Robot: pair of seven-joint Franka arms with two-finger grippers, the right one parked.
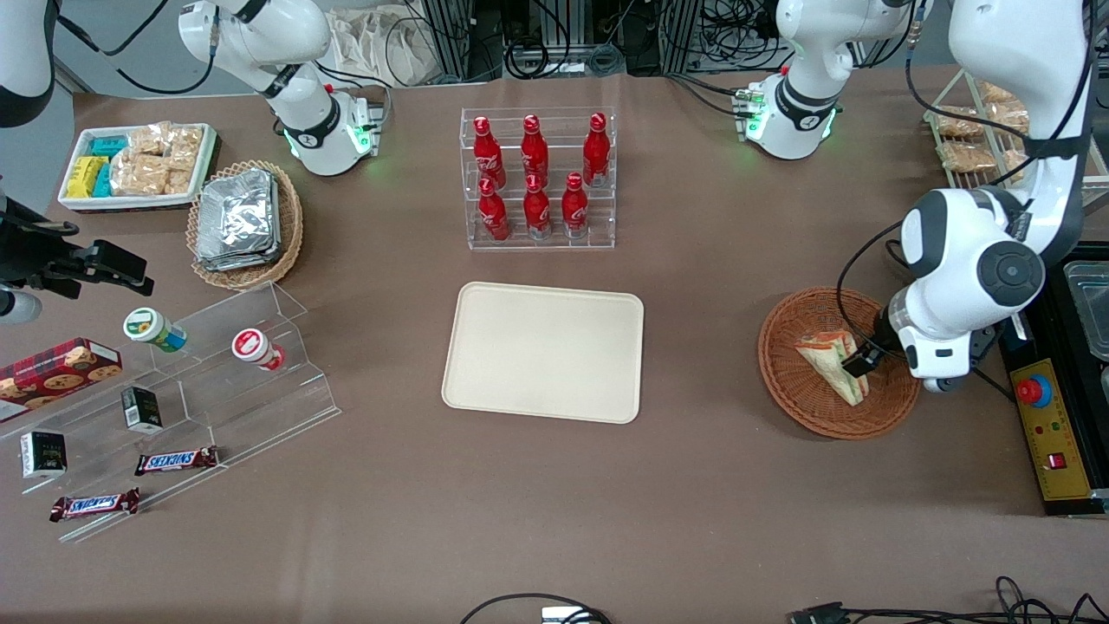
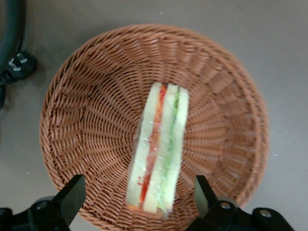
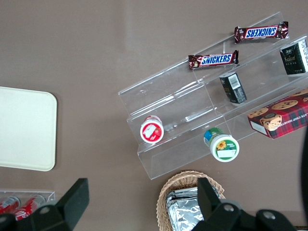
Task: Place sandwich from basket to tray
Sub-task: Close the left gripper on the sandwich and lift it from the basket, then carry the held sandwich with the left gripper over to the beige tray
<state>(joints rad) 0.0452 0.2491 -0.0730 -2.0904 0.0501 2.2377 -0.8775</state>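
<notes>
I see the gripper (image 2: 137,199) low over the basket (image 2: 86,96), at the working arm's end of the table. Its fingers (image 2: 72,195) are spread wide, one on each side of the sandwich (image 2: 159,154), and I see them hold nothing. The sandwich lies in the basket on its edge, in clear wrap, with the red and green filling facing up. The tray (image 1: 544,351) is on the table well apart from the basket, near the middle, nearer to the front camera than the rack of red bottles (image 1: 537,178).
</notes>
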